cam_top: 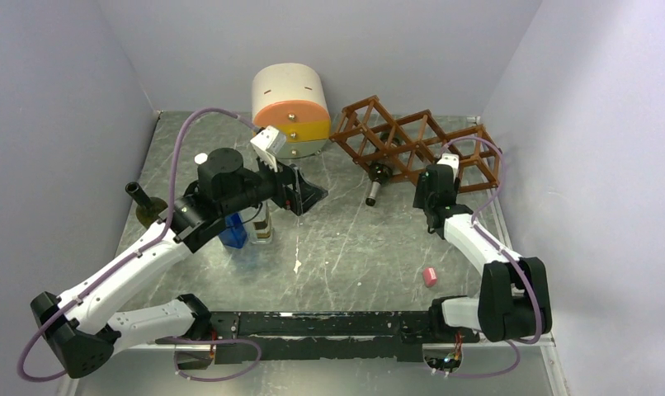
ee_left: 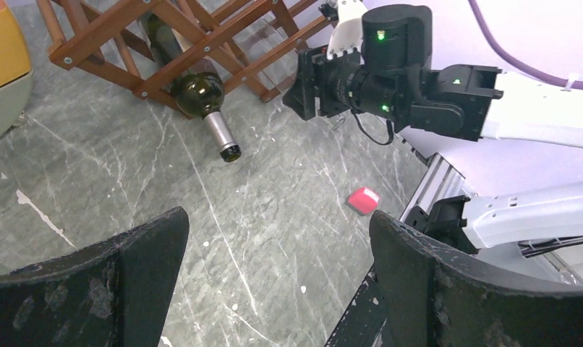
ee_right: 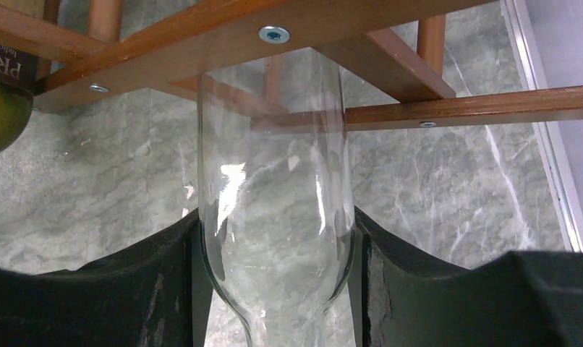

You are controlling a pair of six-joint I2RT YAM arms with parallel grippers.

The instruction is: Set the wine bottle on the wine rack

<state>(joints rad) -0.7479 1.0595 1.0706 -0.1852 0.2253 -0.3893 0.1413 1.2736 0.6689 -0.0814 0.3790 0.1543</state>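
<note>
The right gripper (ee_right: 275, 289) is grasping the clear wine bottle (ee_right: 274, 188), entering the wine rack (ee_right: 390, 65); seating and release are pending. The left gripper (ee_left: 274, 282) is idling, jaws released.

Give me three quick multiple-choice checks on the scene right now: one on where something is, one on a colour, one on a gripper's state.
1. Where is the dark green bottle that lies on its side?
A) in a cell of the wine rack
B) on top of the rack
C) upright, apart from the rack

2. What colour is the small block on the table?
A) green
B) pink
C) black

3. What state is the right gripper in?
A) open and empty
B) shut on the block
C) shut on a clear glass bottle

Answers:
1 A, its body sits between the rack's bars with only the neck sticking out.
2 B, it shows pink against the grey tabletop.
3 C, the right wrist view shows both fingers against the glass.
</note>
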